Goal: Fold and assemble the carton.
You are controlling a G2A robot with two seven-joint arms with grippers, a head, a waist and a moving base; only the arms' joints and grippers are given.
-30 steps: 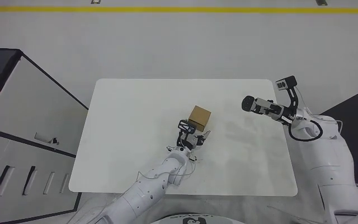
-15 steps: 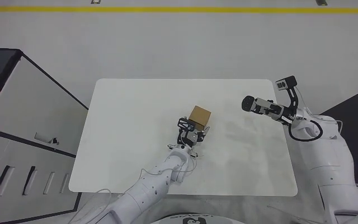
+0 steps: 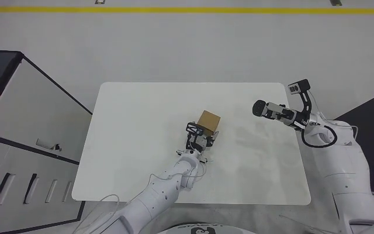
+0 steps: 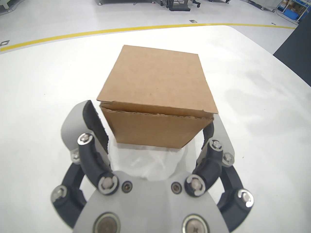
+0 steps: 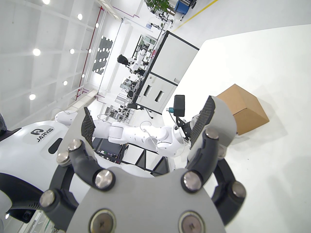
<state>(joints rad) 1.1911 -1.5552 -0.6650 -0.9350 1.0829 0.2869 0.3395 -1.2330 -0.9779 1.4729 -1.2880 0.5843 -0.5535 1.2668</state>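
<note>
A brown carton stands closed near the middle of the white table, its top flap slightly overhanging the near face. My left gripper is low at the carton's near side and open. In the left wrist view the carton fills the centre and the left gripper has its fingers flanking the two near corners; whether the pads touch is unclear. My right gripper hovers open and empty over the table's right part, well away from the carton. From the right gripper, the carton lies farther off.
A grey cabinet stands off the table's left edge. A yellow floor line runs beyond the far edge. The table's rounded right corner is well beyond the carton, off to the right, in the left wrist view.
My left gripper has crept forward to the carton's near face, its fingers now beside the corners. The carton and the right arm have stayed put.
</note>
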